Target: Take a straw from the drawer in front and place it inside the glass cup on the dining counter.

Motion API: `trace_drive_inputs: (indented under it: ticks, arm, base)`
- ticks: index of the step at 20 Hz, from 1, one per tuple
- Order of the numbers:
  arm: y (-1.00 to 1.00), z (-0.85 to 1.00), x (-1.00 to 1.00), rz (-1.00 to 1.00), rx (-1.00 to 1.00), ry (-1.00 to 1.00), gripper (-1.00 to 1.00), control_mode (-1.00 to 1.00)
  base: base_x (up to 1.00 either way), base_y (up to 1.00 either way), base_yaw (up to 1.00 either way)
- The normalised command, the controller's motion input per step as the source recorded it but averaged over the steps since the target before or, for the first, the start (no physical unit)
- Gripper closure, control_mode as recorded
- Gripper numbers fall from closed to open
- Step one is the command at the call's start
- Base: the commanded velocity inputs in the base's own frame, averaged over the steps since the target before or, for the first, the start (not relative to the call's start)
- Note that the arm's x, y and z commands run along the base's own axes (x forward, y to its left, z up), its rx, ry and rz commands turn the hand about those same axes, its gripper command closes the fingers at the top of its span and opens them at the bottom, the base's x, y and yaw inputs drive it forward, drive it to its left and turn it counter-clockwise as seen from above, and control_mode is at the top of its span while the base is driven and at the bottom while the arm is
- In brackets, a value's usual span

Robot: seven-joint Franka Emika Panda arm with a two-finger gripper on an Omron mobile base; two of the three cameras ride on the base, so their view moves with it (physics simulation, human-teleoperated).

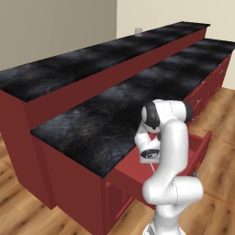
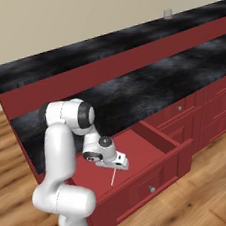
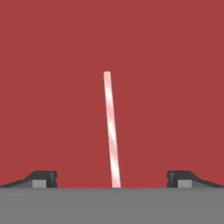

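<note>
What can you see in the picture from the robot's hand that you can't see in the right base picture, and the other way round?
Hand view alone: the hand's two dark fingertips spread wide apart, one on each side of the straw, and the straw's pink-and-white stripes.
Right base view alone: the white arm, the lower countertop, the dining counter with the glass cup far along it, and the wood floor.
Both: the straw lying flat on the red bottom of the open drawer.

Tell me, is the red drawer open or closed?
Open. The drawer sticks out from the cabinet, and the straw lies on its floor.
</note>
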Motion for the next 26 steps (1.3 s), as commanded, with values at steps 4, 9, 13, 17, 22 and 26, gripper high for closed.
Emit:
trace_drive_inputs:
  ticks: [4, 9, 13, 17, 22, 26]
  arm:
    - [-0.05, -0.29, 0.0, 0.0, -0.02, 0.0, -1.0, -1.0]
    - [-0.09, -0.29, 0.0, 0.0, -0.01, 0.0, -1.0, -1.0]
    - [-0.14, -0.35, 0.0, 0.0, -0.01, 0.0, -1.0, -1.0]
    - [-0.25, -0.44, 0.0, 0.0, -0.02, 0.0, -1.0, -1.0]
    - [-0.32, -0.57, 0.0, 0.0, -0.02, 0.0, -1.0, -1.0]
    - [-0.19, -0.73, 0.0, 0.0, -0.02, 0.0, -1.0, -1.0]
  base:
    - [0.0, 0.0, 0.0]
    - [0.0, 0.0, 0.0]
    - [0.0, 0.0, 0.0]
    - [0.0, 0.0, 0.0]
    - [0.0, 0.0, 0.0]
    - [0.0, 0.0, 0.0]
